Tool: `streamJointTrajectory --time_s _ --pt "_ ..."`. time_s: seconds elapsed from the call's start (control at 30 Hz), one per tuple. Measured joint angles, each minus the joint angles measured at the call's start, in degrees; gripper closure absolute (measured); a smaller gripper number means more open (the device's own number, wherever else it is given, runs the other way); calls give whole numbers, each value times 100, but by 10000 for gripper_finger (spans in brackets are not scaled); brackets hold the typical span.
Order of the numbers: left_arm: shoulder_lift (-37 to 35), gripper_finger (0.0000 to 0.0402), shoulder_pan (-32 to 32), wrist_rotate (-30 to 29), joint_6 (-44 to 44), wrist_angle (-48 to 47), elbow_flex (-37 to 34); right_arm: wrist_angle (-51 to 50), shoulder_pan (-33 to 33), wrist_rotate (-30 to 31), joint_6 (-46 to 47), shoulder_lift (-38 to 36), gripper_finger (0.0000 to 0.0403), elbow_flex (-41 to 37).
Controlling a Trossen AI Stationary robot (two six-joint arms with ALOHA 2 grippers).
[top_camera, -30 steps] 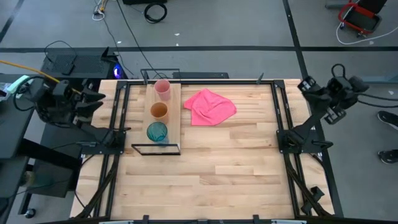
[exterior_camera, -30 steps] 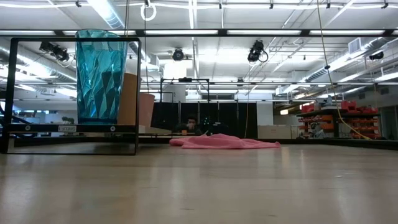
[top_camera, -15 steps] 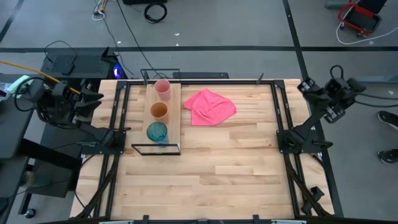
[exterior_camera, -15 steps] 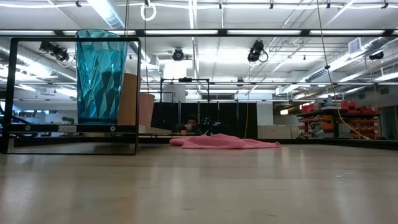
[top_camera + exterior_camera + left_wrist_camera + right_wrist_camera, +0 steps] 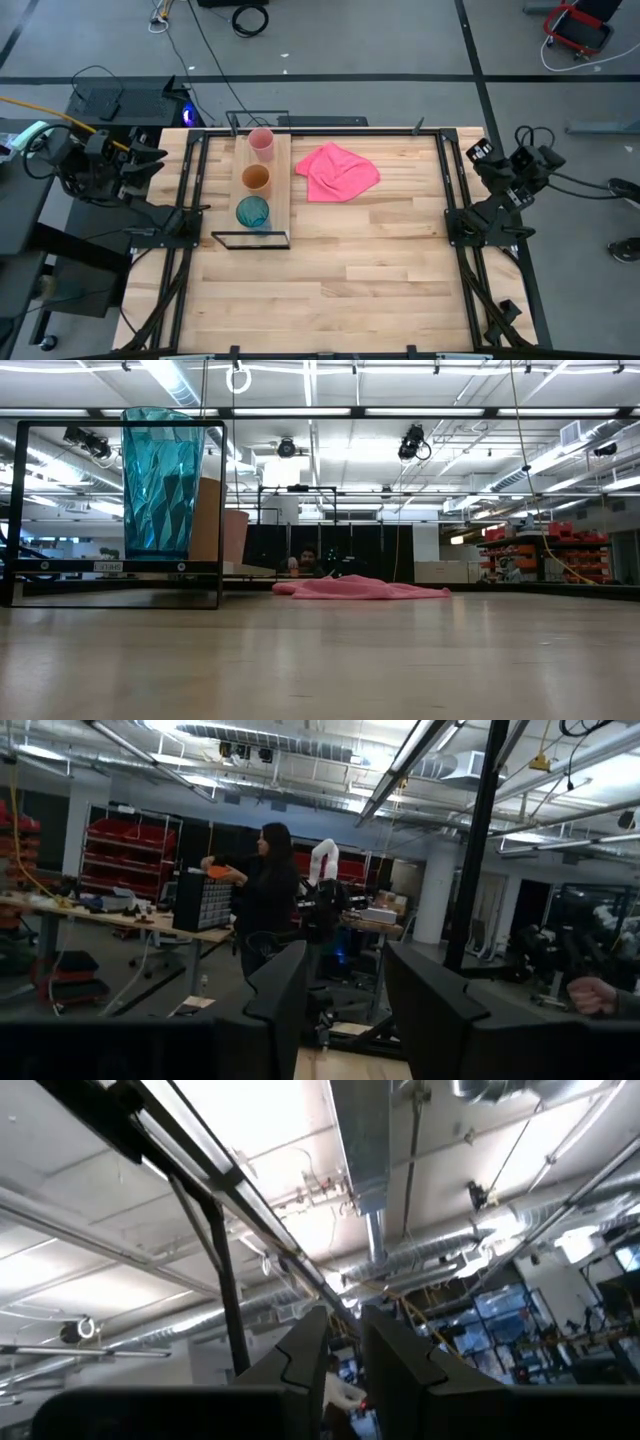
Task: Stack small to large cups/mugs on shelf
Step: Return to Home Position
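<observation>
Three cups stand upright in a row on the light-wood shelf (image 5: 282,190), resting on their bases: the pale pink cup (image 5: 261,143) farthest, the orange-brown cup (image 5: 256,178) in the middle, the teal-blue cup (image 5: 252,211) nearest. In the low view the teal cup (image 5: 160,480) stands in front of the orange-brown cup (image 5: 208,520) and the pink cup (image 5: 236,535). My left gripper (image 5: 345,1010) is open and empty, off the table's left edge. My right gripper (image 5: 345,1355) is empty with a narrow gap between its fingers, off the table's right edge, pointing up at the ceiling.
A crumpled pink cloth (image 5: 337,170) lies on the slatted tabletop right of the shelf. Black wire frames (image 5: 250,240) stand at the shelf's near and far ends. People show in the room beyond, in the left wrist view (image 5: 265,880).
My right arm has swung in toward the table's right edge and a little toward the near side, turning as it went. The cups, the shelf and the cloth have stayed where they were.
</observation>
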Motion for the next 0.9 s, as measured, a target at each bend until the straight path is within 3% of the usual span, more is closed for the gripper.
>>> streamJointTrajectory --time_s 0.23,0.67,0.9 --pt "2 263 -1 -2 233 8 0 344 -2 -31 -292 20 330 -196" --pt "-39 252 -1 51 -408 312 -1122 376 -14 -123 815 48 330 -912" --pt "-37 261 0 437 -548 731 -1511 385 -13 -415 1627 47 330 -1316"
